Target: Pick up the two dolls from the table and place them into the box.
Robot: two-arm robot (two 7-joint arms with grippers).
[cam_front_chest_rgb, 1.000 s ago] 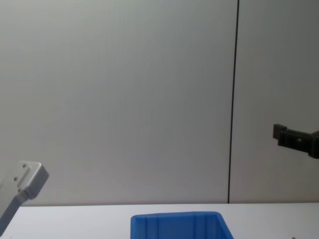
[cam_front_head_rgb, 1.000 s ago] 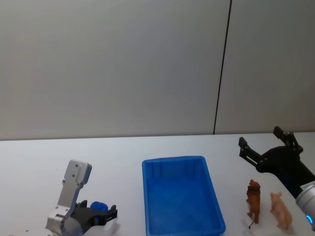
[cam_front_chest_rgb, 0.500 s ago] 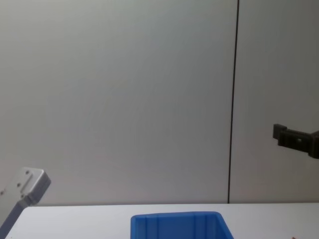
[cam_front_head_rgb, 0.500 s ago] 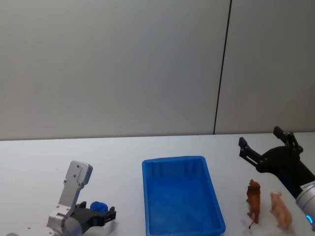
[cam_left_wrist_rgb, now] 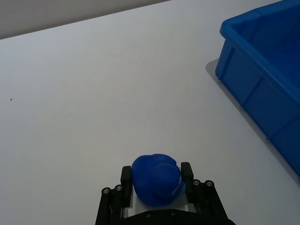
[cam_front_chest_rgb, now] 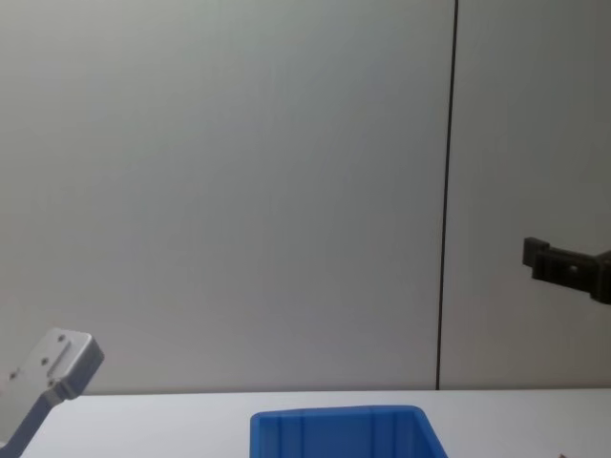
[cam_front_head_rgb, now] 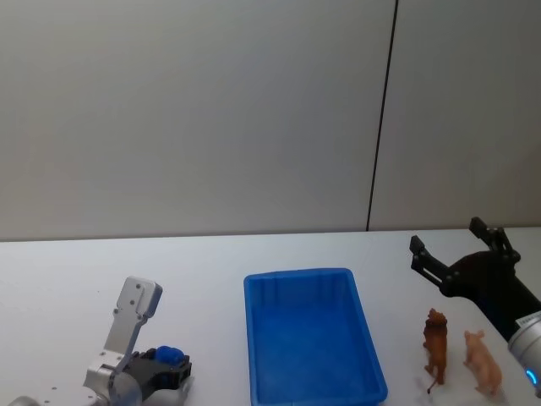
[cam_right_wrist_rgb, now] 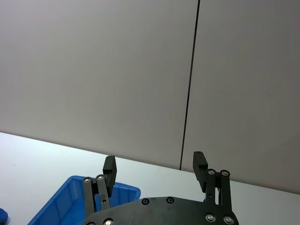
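The blue box (cam_front_head_rgb: 308,338) sits at the lower centre of the head view on the white table (cam_front_head_rgb: 211,262). To its right in the frame stand a brown lion doll (cam_front_head_rgb: 435,342) and, just beside it, a pink pig doll (cam_front_head_rgb: 482,362), both upright. The right gripper (cam_front_head_rgb: 446,235) hovers just above them in the frame, fingers spread wide, holding nothing. At lower left, the left gripper (cam_front_head_rgb: 169,365) is clamped on a rounded blue toy (cam_left_wrist_rgb: 157,180), well apart from the box.
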